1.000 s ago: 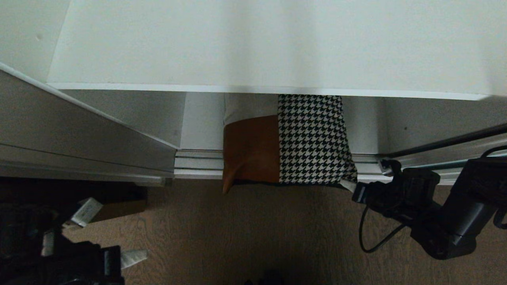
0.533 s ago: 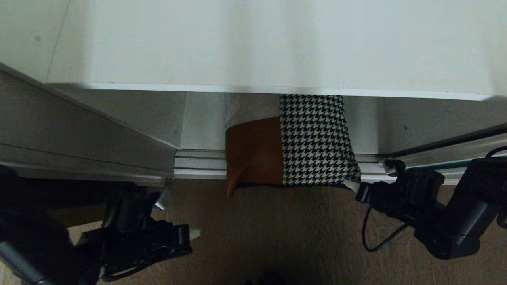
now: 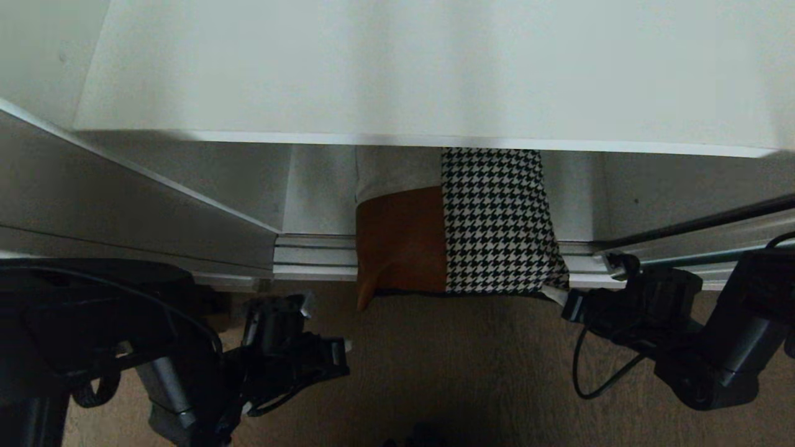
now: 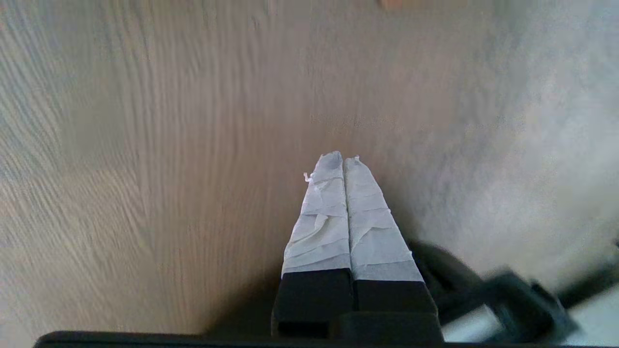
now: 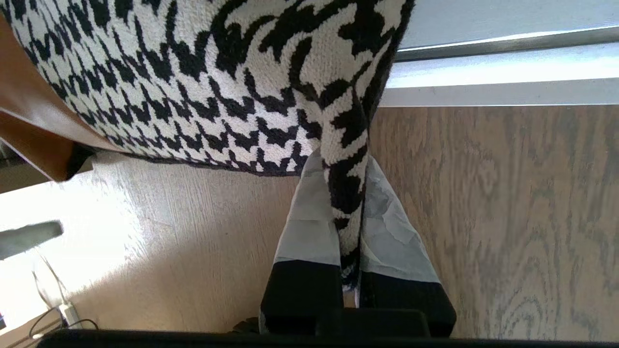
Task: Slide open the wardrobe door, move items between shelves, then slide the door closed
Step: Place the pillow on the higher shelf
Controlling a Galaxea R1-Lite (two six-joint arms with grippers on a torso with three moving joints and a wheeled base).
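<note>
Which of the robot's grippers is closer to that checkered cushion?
The right gripper: it pinches the cushion's houndstooth corner. The left gripper hangs shut over the floor, apart from its brown corner.

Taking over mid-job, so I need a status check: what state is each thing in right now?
Cushion: half out of the wardrobe, near edge overhanging the door track, pinched at its houndstooth corner.
Right gripper: shut on that corner.
Left gripper: shut, empty, over the floor left of the cushion.
Shelf: bare, directly above the cushion.
</note>
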